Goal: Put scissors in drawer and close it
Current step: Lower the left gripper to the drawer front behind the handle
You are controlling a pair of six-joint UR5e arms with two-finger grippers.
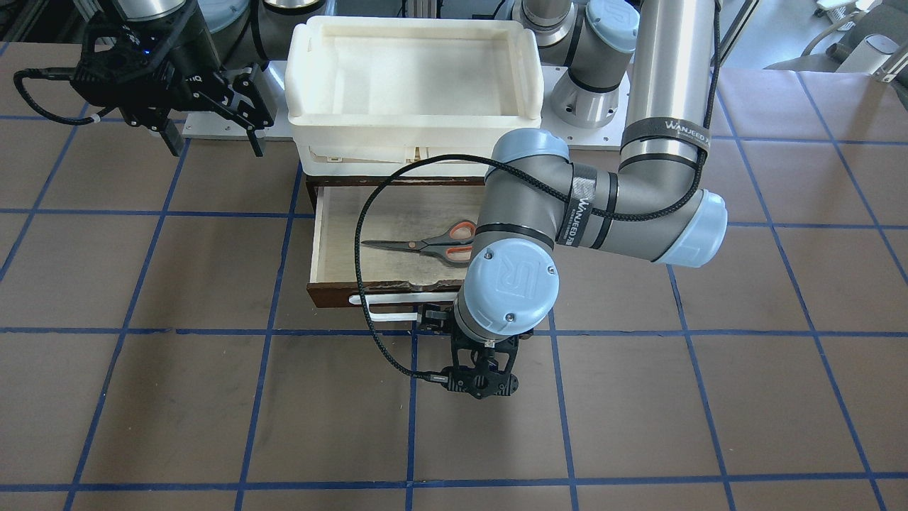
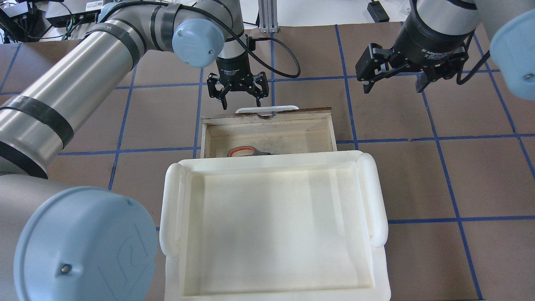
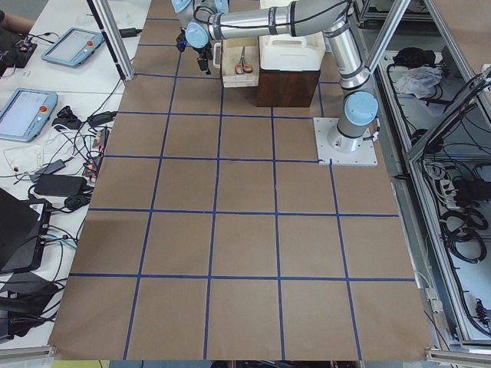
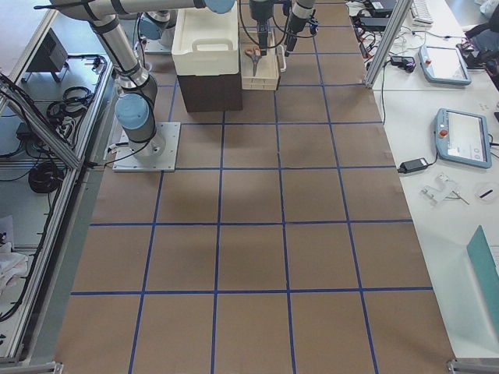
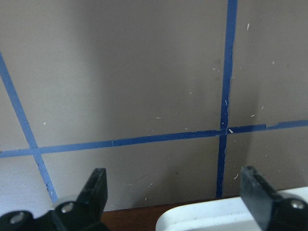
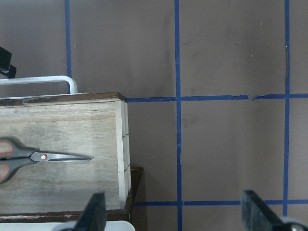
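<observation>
One step is left, we judge: the scissors (image 1: 425, 245) lie inside the open drawer (image 1: 317, 241) by the counter's robot-side edge. Our left gripper (image 2: 241, 102), fingers apart, hovers just beyond the white handle (image 2: 267, 109). Our right gripper (image 2: 393, 88), likewise apart, hangs aside. Next, we should push the front shut.

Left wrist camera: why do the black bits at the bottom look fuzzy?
In the left wrist view the fingers of the left gripper and the white drawer handle sit very near the lens and look soft, while the blue tape lines farther off are crisper; in the front-facing view the scissors look sharp.
</observation>
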